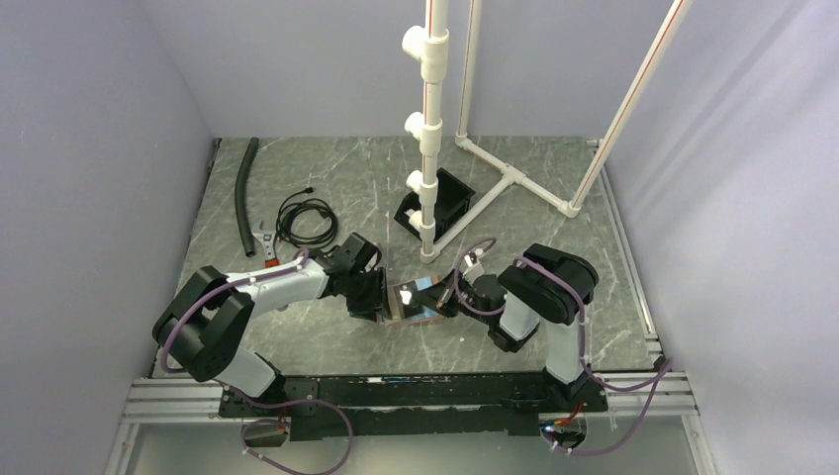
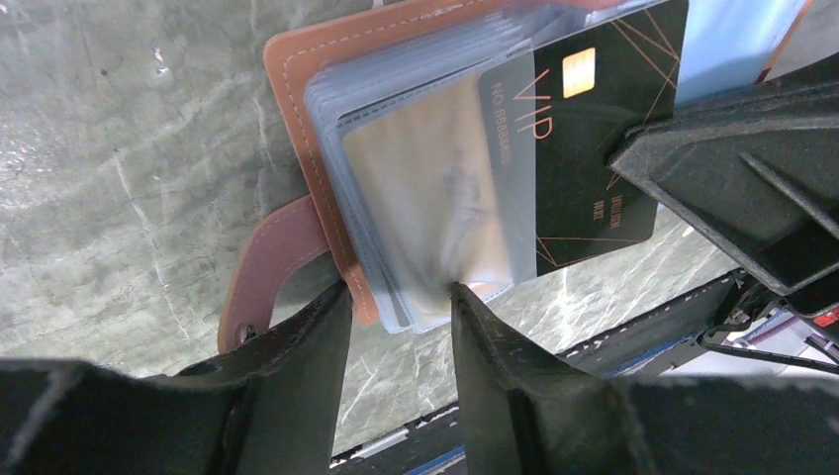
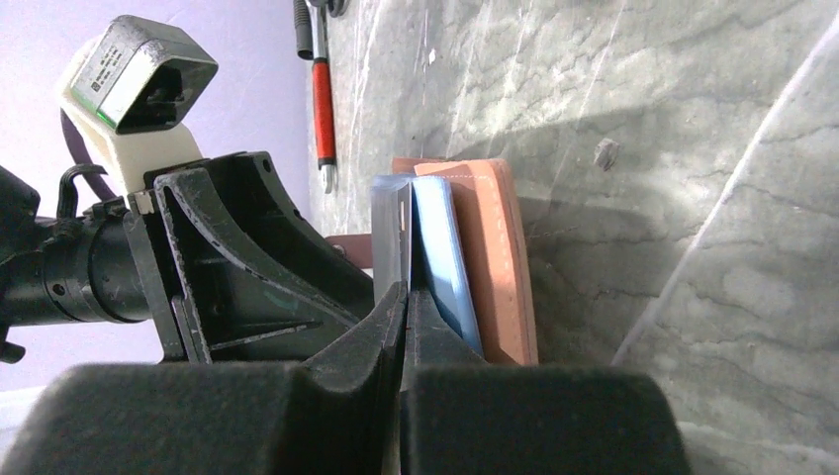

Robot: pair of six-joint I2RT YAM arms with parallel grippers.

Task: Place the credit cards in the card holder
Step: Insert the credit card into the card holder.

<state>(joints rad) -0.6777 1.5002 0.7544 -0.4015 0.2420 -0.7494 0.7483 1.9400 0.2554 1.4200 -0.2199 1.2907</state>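
Observation:
The tan leather card holder lies open between my two grippers, its clear sleeves fanned out. In the left wrist view a black VIP credit card sits partly inside one sleeve of the card holder. My right gripper is shut on that card's outer edge. A light blue card rests against the leather panel. My left gripper has its jaws apart at the holder's near corner. One fingertip touches the leather edge and the other presses a sleeve.
A black open-topped box stands at the back by a white PVC pole. A coiled cable, a black hose and a red-handled tool lie at the back left.

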